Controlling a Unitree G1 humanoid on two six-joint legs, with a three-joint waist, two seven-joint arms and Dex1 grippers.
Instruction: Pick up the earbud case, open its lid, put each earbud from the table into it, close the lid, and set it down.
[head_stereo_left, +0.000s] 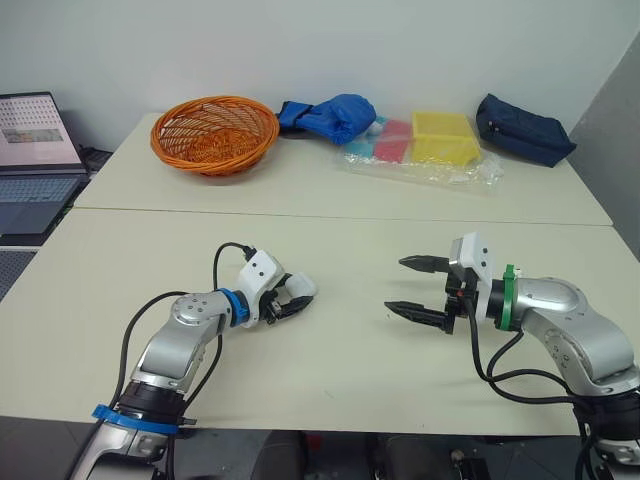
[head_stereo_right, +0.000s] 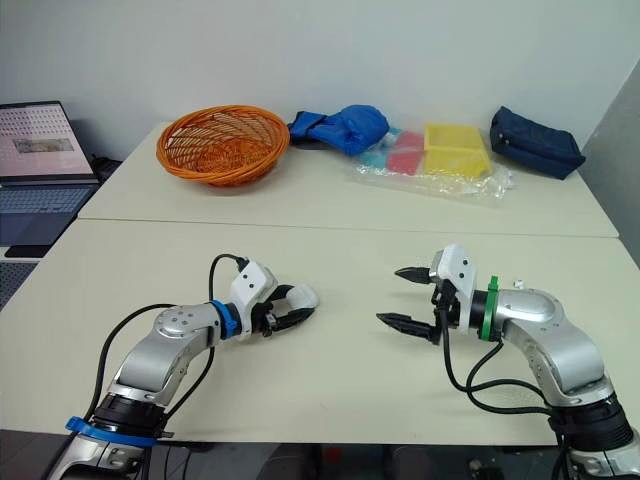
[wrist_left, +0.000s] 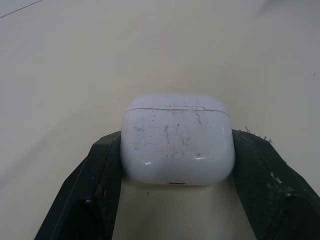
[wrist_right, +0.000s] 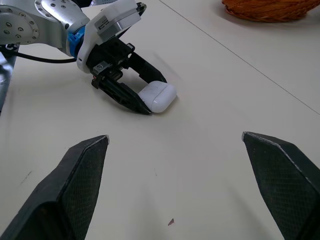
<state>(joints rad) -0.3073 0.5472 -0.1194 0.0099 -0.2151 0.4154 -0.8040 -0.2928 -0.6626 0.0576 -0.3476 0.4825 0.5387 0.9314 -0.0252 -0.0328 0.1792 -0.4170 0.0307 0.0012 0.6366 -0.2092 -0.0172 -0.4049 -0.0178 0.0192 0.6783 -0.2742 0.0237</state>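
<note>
Slipping is the main risk: the left gripper (head_stereo_left: 290, 298) pinches the smooth earbud case (wrist_left: 177, 140) only by its two sides, lid closed, so a pull on the lid could twist it out. This forearm lies low over the table (head_stereo_left: 330, 380), and the case seems to touch the surface, though I cannot be sure. Well apart, the right gripper (head_stereo_left: 415, 288) hovers with jaws wide open, pointing toward the case.

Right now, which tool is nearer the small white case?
Left. The left tool is shut on the earbud case; the right tool hangs open, well apart from it.
</note>
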